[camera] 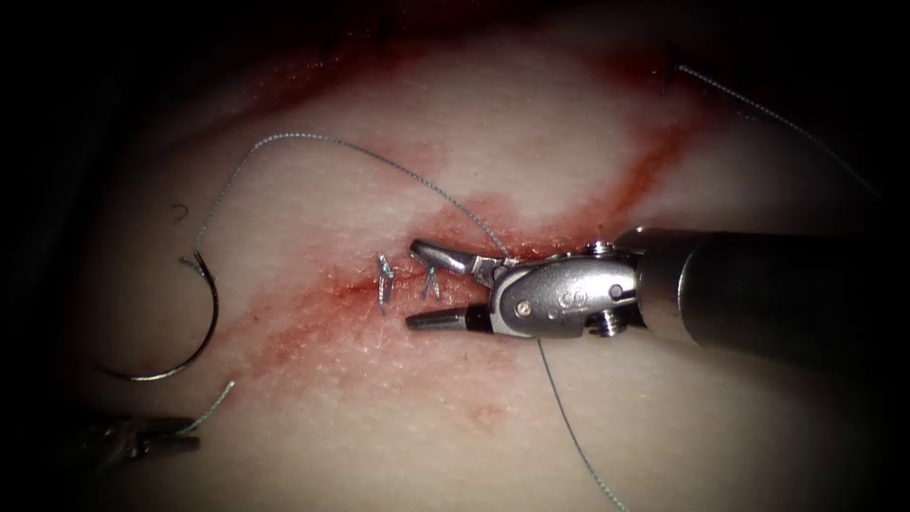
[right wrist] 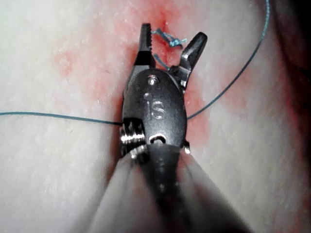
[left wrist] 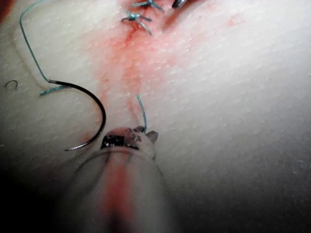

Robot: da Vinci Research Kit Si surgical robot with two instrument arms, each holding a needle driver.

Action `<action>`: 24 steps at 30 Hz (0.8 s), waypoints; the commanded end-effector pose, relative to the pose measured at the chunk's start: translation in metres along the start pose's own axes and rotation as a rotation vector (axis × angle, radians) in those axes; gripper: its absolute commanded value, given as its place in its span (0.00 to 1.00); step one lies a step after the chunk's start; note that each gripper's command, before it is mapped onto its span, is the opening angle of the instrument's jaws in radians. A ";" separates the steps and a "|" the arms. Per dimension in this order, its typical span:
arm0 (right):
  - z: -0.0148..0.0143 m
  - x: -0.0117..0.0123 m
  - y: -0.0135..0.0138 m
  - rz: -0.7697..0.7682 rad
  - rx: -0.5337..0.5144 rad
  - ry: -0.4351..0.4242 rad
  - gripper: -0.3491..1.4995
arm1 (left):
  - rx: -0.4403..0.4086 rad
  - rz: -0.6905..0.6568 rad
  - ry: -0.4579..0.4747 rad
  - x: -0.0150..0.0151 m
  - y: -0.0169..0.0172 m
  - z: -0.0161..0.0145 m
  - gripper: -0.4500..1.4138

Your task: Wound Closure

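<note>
1. The right tool (camera: 428, 284) hangs over the cut (camera: 531, 242) in the tissue (camera: 664, 427) with its jaws spread wide and grasping nothing. A knotted stitch (camera: 430, 283) sits in the gap between the two jaws, and a second stitch (camera: 384, 282) lies just beyond their tips. In the right wrist view the same tool (right wrist: 170, 43) straddles the knot (right wrist: 170, 40) without closing on it.

2. The thread (camera: 398, 166) runs under the right tool's body, out past its upper jaw in a long arc away from the tips and out again below the wrist toward the near edge of the tissue.

3. The needle (camera: 194, 332) lies free on the tissue, left of the cut and well apart from the right tool, far beyond its open tips. It is not in the tissue; its curve opens to the left, its thread end up and its point down.

4. The left tool (camera: 156, 439) sits just below the needle's point, much the nearer arm. Its jaws look clenched on a short thread end (camera: 216, 400); in the left wrist view that end (left wrist: 142, 110) rises from the tool's tip (left wrist: 130, 136).

5. Judged from this layout, the needle's long axis runs roughly along the left tool's line of reach, with the point end closest to it.
</note>
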 end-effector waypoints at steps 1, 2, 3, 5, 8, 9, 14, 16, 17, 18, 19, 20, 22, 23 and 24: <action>0.0010 -0.0004 -0.0005 0.000 0.001 0.002 0.97 | -0.014 -0.007 -0.025 -0.0006 0.0004 0.0010 0.41; 0.0010 -0.0004 -0.0005 0.000 0.001 0.002 0.97 | -0.026 -0.008 -0.046 -0.0011 0.0006 0.0010 0.50; 0.0011 -0.0004 -0.0006 -0.001 0.000 0.002 0.97 | -0.033 -0.009 -0.076 -0.0017 0.0008 0.0012 0.66; 0.0011 -0.0004 -0.0006 -0.001 0.000 0.002 0.97 | -0.030 -0.002 -0.115 -0.0022 0.0010 0.0017 0.87; 0.0011 -0.0003 -0.0006 -0.001 0.001 0.002 0.97 | -0.033 0.006 -0.153 -0.0027 0.0010 0.0024 0.96; 0.0010 -0.0003 -0.0007 -0.001 0.001 0.002 0.97 | -0.041 0.009 -0.157 -0.0030 0.0010 0.0025 0.96; 0.0009 -0.0003 -0.0006 0.000 0.002 0.003 0.97 | -0.049 0.024 -0.162 -0.0044 0.0011 0.0016 0.95; 0.0009 -0.0003 -0.0006 0.000 0.002 0.003 0.97 | -0.034 0.031 -0.170 -0.0051 0.0012 0.0010 0.94; 0.0009 -0.0002 -0.0007 0.000 0.002 0.003 0.97 | -0.034 0.034 -0.175 -0.0055 0.0013 0.0009 0.94; 0.0009 -0.0002 -0.0007 0.000 0.002 0.003 0.97 | -0.032 0.024 -0.203 -0.0063 0.0016 0.0007 0.94; 0.0009 -0.0002 -0.0007 0.000 0.002 0.003 0.97 | -0.032 0.024 -0.203 -0.0063 0.0016 0.0007 0.94; 0.0009 -0.0001 -0.0007 0.000 0.002 0.003 0.97 | -0.042 0.015 -0.210 -0.0067 0.0017 0.0007 0.93; 0.0009 -0.0001 -0.0008 0.006 0.002 0.003 0.97 | -0.072 -0.002 -0.224 -0.0076 0.0019 0.0007 0.91; 0.0009 -0.0001 -0.0008 0.006 0.002 0.003 0.97 | -0.086 -0.005 -0.231 -0.0079 0.0020 0.0007 0.90; 0.0009 -0.0001 -0.0008 0.006 0.002 0.003 0.97 | -0.098 -0.002 -0.241 -0.0083 0.0021 0.0006 0.89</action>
